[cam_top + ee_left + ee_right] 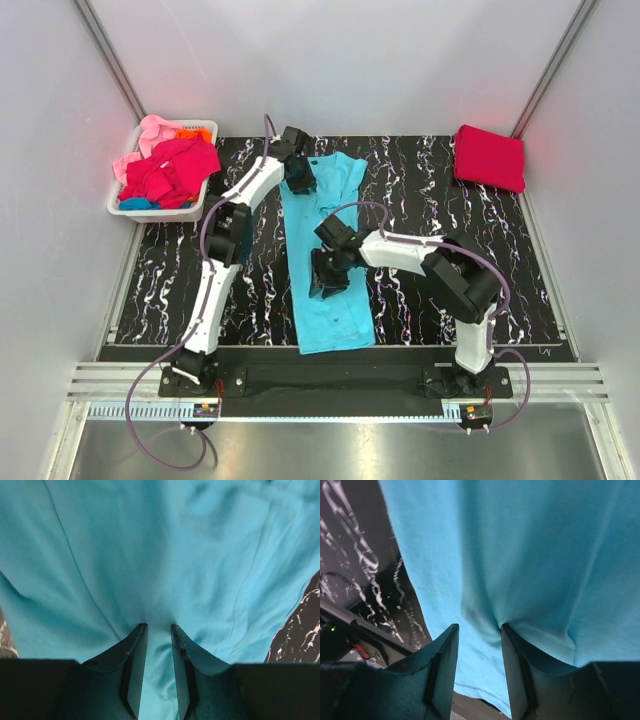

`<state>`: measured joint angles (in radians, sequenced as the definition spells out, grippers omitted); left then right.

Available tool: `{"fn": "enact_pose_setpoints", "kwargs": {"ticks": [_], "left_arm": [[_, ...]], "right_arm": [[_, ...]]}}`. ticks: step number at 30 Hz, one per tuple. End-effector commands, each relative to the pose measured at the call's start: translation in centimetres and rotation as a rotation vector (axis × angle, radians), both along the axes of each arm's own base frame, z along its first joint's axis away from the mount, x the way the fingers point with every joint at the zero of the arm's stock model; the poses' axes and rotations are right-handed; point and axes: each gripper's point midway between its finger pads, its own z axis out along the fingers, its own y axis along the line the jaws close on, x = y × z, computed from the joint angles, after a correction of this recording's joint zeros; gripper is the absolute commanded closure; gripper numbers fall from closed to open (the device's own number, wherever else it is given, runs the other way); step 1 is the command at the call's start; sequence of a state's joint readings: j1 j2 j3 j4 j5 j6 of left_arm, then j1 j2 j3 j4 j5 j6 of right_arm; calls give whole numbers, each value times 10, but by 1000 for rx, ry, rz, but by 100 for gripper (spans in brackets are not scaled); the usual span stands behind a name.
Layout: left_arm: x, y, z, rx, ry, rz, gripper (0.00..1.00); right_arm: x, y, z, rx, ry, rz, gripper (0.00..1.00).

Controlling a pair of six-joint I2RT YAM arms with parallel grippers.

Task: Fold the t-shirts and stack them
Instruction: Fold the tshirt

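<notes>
The turquoise t-shirt (335,270) lies flat on the black marbled table (440,190), folded into a long strip running from far to near. My left gripper (298,176) is down on its far, collar end; in the left wrist view the jaws (159,626) are nearly closed, with nothing pinched between them. My right gripper (326,280) rests on the shirt's lower middle. In the right wrist view its jaws (479,626) stand a little apart, tips pressed on the cloth (520,545) near the hem. A folded crimson shirt (490,157) lies at the far right.
A white slotted basket (128,207) at the far left holds pink (152,135), magenta-red (175,168), orange and blue shirts. The table's front edge and black rail (330,352) lie just past the shirt's hem. Grey walls close in on both sides.
</notes>
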<state>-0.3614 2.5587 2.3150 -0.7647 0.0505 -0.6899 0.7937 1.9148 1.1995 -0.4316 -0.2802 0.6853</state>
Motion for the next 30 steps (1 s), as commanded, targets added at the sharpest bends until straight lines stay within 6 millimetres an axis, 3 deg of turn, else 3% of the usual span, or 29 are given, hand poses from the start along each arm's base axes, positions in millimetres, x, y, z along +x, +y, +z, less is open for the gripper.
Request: {"fn": "enact_pose_setpoints", "kwargs": {"ticks": [1, 2, 3, 4, 6, 7, 9, 10, 11, 12, 13, 14, 16, 18, 19, 21, 22, 23, 27, 30], "left_arm": [[21, -8, 9, -85, -85, -67, 67], [22, -10, 26, -107, -116, -86, 68], [15, -9, 24, -107, -112, -106, 68], [22, -14, 39, -137, -177, -125, 68], [7, -15, 66, -190, -234, -178, 68], [14, -19, 87, -228, -326, -194, 68], [-2, -18, 121, -270, -398, -226, 67], [-2, -19, 140, -291, -458, -236, 67], [-10, -16, 139, -297, -453, -238, 66], [-17, -13, 170, -311, -510, -243, 66], [-20, -11, 180, -321, -537, -242, 66], [-28, -8, 176, -322, -523, -237, 66], [-41, -1, 203, -329, -568, -225, 66], [-55, 12, 197, -308, -538, -178, 66], [-66, 17, 211, -307, -551, -163, 66], [-86, 30, 190, -280, -486, -105, 66], [-98, 37, 206, -281, -515, -92, 66], [-113, 43, 184, -268, -464, -76, 66], [-169, 64, 162, -299, -361, 48, 66], [-215, 59, 138, -372, -295, 67, 66]], "right_arm": [[-30, 5, -25, -73, 88, 18, 53], [-27, 7, -21, -67, 76, 12, 54], [-20, 8, -13, -64, 38, -1, 54], [-16, 9, -7, -61, 17, -5, 54], [-7, 11, 12, -47, -42, -19, 53], [-5, 9, 19, -53, -54, -22, 53], [3, 11, 43, -30, -114, -29, 52], [4, 8, 48, -39, -126, -32, 52], [9, 7, 58, -36, -154, -36, 52], [16, 3, 72, -41, -206, -57, 52], [17, -1, 80, -52, -231, -53, 51], [21, -4, 98, -39, -279, -65, 51], [33, -22, 112, -102, -365, -107, 48], [46, -43, 132, -146, -455, -177, 48], [48, -54, 134, -171, -469, -200, 46], [56, -85, 137, -209, -489, -275, 44], [59, -96, 136, -217, -488, -300, 43], [57, -113, 133, -230, -480, -328, 43], [61, -167, 128, -274, -491, -433, 41], [48, -172, 117, -251, -463, -430, 49]]}}
